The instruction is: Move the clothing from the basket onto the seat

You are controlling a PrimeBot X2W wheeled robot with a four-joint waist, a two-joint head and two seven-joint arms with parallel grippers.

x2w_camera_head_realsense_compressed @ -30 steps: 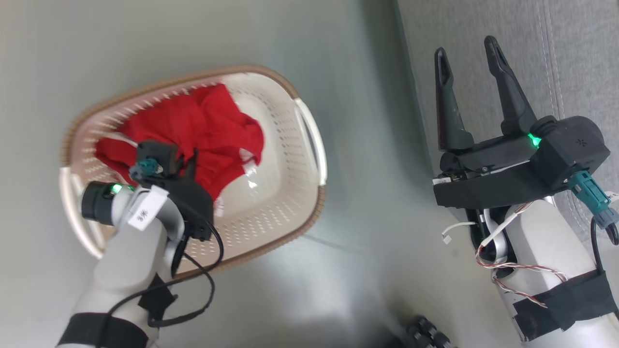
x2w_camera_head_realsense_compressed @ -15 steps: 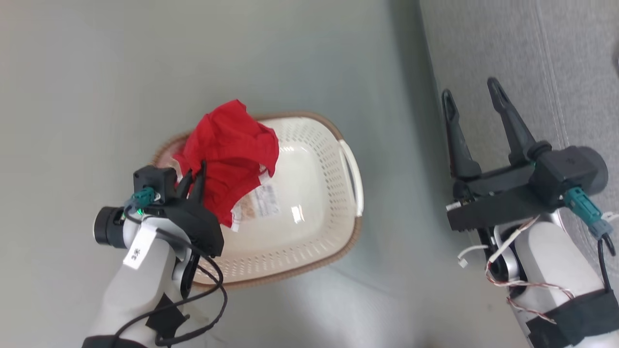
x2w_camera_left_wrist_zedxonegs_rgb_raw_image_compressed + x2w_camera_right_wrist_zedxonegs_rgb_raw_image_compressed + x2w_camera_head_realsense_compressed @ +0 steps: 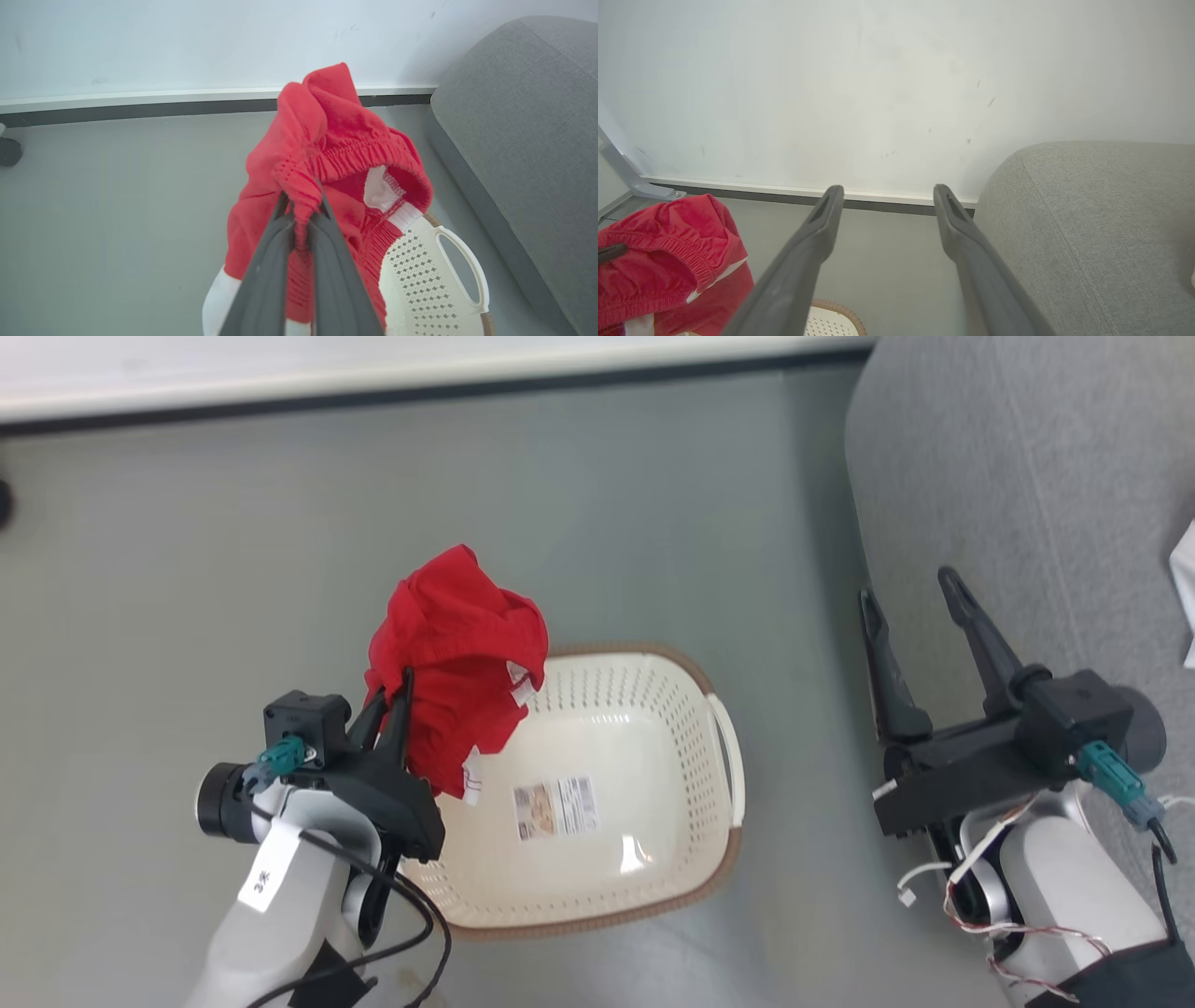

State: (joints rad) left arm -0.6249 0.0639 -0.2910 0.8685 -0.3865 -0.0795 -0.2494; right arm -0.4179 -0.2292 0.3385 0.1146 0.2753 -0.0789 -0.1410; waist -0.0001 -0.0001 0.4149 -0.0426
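L gripper (image 3: 397,683) seen pinched tight on red clothing (image 3: 453,653) at the elastic waistband. Since a sec ago, garment raised out of basket (image 3: 644,695); now hung above its L rim. Barcode sticker (image 3: 557,805) laid bare, nothing else seen inside. Pick judged done; carry to seat (image 3: 1027,476), off to the R, still owed. R gripper (image 3: 907,588) spread wide, nothing held. Grey floor (image 3: 233,569) under all; white wall (image 3: 187,42) w/ dark skirting (image 3: 467,394) beyond.

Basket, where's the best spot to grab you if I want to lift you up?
Probably the white side handle of the basket, on the side facing the grey seat. It is a thin loop with an open slot, so one finger can slip through. Come from above with the open right tool, which is on that side.
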